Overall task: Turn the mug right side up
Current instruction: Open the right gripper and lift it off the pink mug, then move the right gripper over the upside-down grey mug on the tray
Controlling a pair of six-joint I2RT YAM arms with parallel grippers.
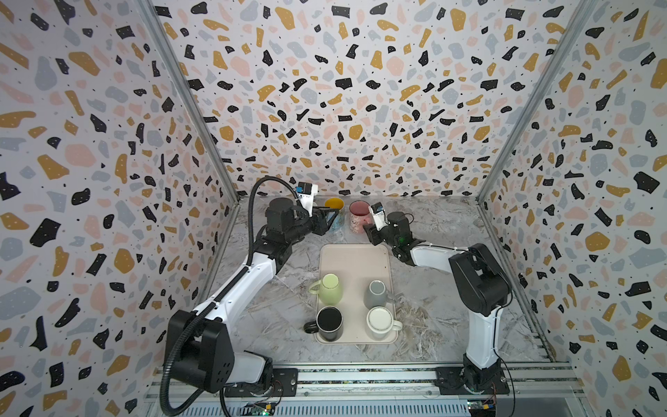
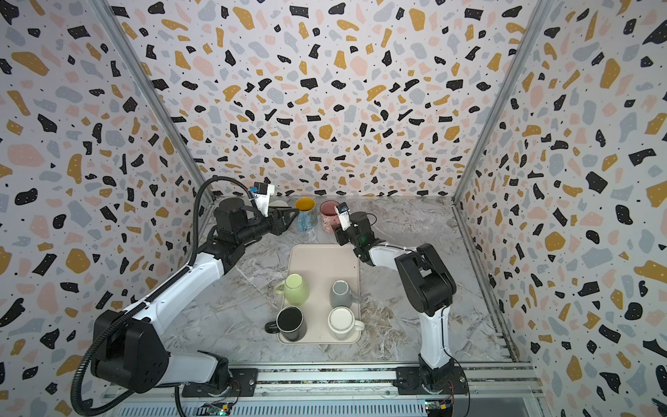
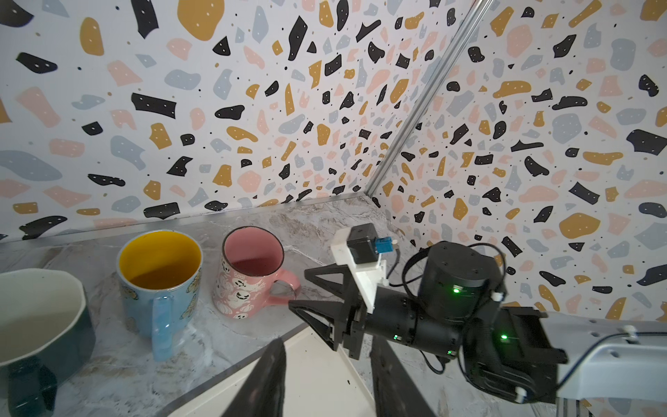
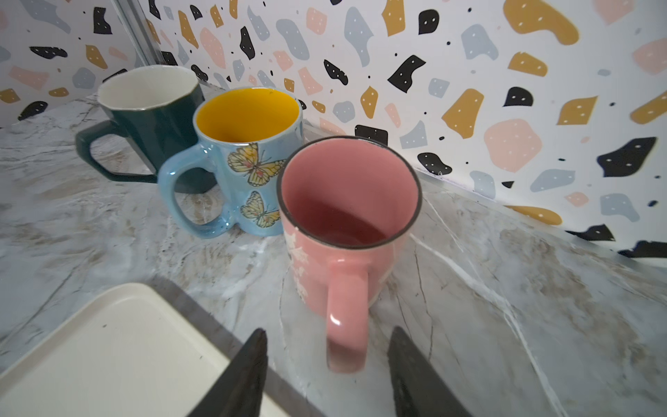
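Observation:
The pink mug (image 1: 358, 216) (image 4: 346, 224) stands upright on the marble table near the back wall, its mouth up and its handle pointing at my right gripper (image 4: 329, 329). That gripper (image 1: 369, 231) is open. The handle's end lies between its fingertips with a gap on each side. In the left wrist view the pink mug (image 3: 249, 274) shows white ghost prints, and the right gripper (image 3: 299, 289) sits just beside its handle. My left gripper (image 3: 328, 343) (image 1: 330, 220) hovers open and empty over the tray's far corner, close to the blue mug.
A blue butterfly mug (image 4: 249, 155) and a dark green mug (image 4: 151, 108) stand upright left of the pink one. The cream tray (image 1: 355, 260) holds green (image 1: 330, 289), grey (image 1: 375, 294), black (image 1: 329, 321) and white (image 1: 379, 321) mugs at its near end.

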